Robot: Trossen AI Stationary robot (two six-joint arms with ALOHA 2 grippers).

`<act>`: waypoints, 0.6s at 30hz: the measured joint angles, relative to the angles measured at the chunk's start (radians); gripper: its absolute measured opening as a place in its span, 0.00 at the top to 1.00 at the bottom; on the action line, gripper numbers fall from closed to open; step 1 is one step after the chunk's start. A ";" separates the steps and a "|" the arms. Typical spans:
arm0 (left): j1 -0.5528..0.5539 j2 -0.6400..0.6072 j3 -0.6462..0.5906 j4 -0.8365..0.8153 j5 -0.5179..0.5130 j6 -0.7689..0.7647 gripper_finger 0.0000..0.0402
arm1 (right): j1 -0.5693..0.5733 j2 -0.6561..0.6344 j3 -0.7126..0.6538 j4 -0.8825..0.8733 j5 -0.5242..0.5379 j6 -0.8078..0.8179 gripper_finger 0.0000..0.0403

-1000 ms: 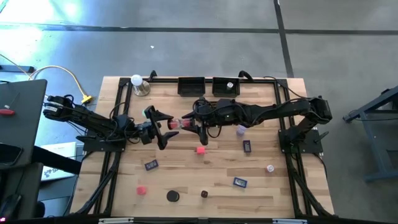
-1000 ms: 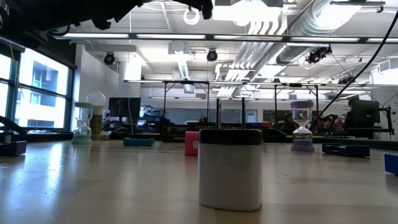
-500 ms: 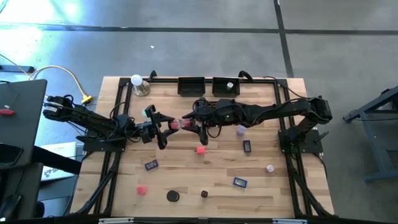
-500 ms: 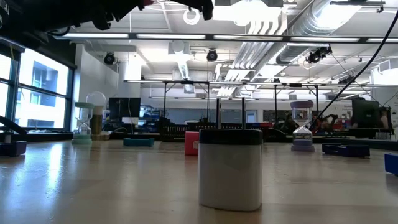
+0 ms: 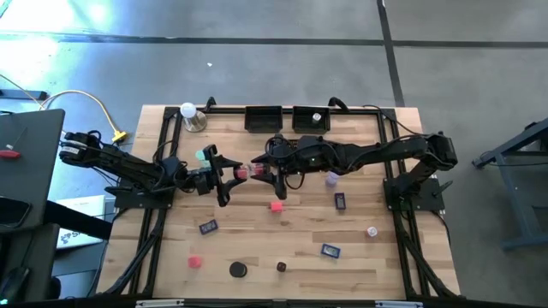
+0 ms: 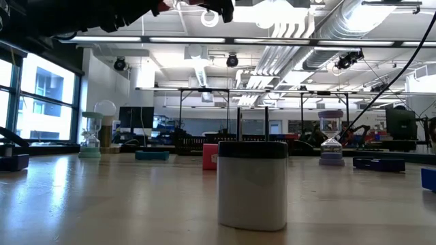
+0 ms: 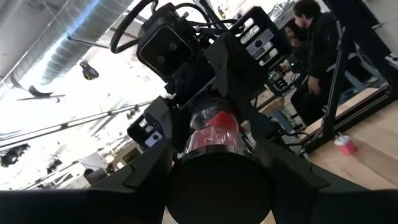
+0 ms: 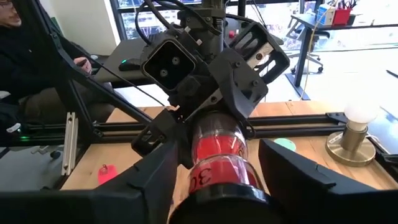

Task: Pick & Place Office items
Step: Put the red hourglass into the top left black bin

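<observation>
The held office item is a clear cylinder with red inside and black end caps [image 5: 242,171]. It lies level in the air between both grippers over the table's middle. My right gripper [image 5: 261,170] [image 8: 221,149] is letting go of its right end. My left gripper [image 5: 228,174] [image 7: 214,149] is closed on the other black cap [image 7: 217,193]. A teal piece [image 5: 202,156] stands on the table beside the left gripper. A pink-red cube [image 5: 276,206] sits just near of the grippers. The low view shows only a sliver of the red cylinder [image 6: 167,5] at its top edge. My right gripper is loosening its two fingers from the red cylinder's black end cap [image 8: 217,208]. It comes level from the table's right side, and the fingers lie along the cylinder. The cylinder is lifted clear and points level toward the left gripper.
Dark blue blocks [image 5: 208,227] [image 5: 330,250] [image 5: 340,201], lavender pieces [image 5: 331,179] [image 5: 372,231], a red piece [image 5: 195,261] and a black disc [image 5: 238,269] are scattered over the near half. Two black mesh trays [image 5: 263,118] [image 5: 310,109] and a white ball lamp [image 5: 190,115] stand at the far edge.
My left gripper has moved a little toward the table's right, closing on the red cylinder until its fingers grip the other end cap. The right gripper has begun to open, and the cylinder has kept still.
</observation>
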 joint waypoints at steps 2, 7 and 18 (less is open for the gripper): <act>0.000 0.000 0.000 -0.010 -0.015 -0.007 0.50 | 0.001 0.000 0.000 -0.001 0.009 0.000 0.45; -0.002 0.000 0.000 -0.024 -0.090 -0.156 0.50 | 0.000 0.000 0.000 -0.017 0.039 -0.008 0.45; -0.001 -0.004 0.002 -0.147 -0.258 -0.479 0.50 | 0.000 -0.004 0.000 -0.087 0.218 -0.026 0.44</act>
